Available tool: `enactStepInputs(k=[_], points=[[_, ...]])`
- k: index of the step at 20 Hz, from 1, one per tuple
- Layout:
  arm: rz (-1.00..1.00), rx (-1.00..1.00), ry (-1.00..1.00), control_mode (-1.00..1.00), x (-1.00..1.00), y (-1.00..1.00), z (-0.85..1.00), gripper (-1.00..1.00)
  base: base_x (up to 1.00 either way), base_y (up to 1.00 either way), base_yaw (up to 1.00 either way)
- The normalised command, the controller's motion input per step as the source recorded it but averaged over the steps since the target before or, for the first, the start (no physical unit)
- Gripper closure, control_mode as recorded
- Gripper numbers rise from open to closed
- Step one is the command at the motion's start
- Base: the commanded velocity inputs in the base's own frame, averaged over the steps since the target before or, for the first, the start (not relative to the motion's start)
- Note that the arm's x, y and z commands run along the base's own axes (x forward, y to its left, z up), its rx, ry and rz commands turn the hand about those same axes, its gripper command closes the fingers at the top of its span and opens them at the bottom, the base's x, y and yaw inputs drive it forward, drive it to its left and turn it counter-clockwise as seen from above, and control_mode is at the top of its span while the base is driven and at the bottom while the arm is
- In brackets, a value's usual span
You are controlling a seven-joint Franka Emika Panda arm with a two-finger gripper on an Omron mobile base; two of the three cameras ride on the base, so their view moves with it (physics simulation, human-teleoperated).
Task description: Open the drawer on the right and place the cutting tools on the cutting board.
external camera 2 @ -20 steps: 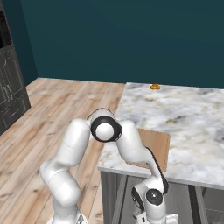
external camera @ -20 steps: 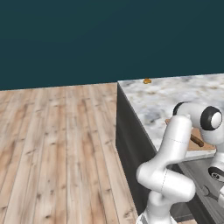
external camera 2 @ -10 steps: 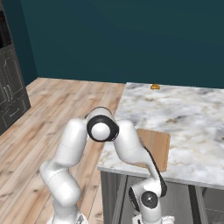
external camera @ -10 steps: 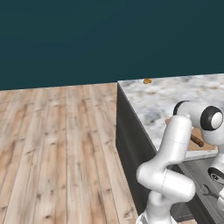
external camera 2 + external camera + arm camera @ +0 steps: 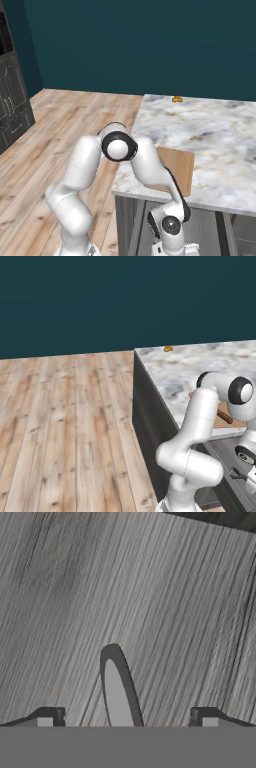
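The drawer (image 5: 223, 452) stands pulled out under the counter edge, and my arm reaches down into it. My gripper (image 5: 127, 718) is open just above the grey wood-grain drawer floor (image 5: 165, 587). A light grey blade with a dark rim and rounded tip (image 5: 117, 692) lies on that floor between my fingertips (image 5: 50, 717), touching neither. The hand (image 5: 243, 475) sits low at the right edge of the left base view. The tan cutting board (image 5: 178, 168) lies on the marble counter near its front edge. A brown handle-like thing (image 5: 224, 417) rests on the board.
A small orange object (image 5: 176, 99) sits at the far edge of the marble counter (image 5: 220, 130). Dark cabinets (image 5: 10, 100) stand at the left across the wooden floor. The counter's dark side panel (image 5: 147, 421) faces the floor.
The hand has shifted slightly inside the drawer. The jaws stand open as before, a touch wider than a second ago.
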Motion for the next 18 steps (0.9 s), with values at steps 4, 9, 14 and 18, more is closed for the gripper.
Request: enactStepInputs(k=[4,9,14,18], points=[[0.00,-0.11,0.00,-1.00,0.00,0.00,-0.69,1.00,0.00,0.00,0.00],[0.00,0.00,0.00,-1.00,0.00,0.00,-0.02,1.00,0.00,0.00,0.00],[0.00,0.00,-0.08,-1.00,-0.29,0.03,0.04,1.00,0.00,0.00,0.00],[0.00,0.00,-0.15,-1.00,-0.16,0.02,0.39,1.00,0.00,0.00,0.00]])
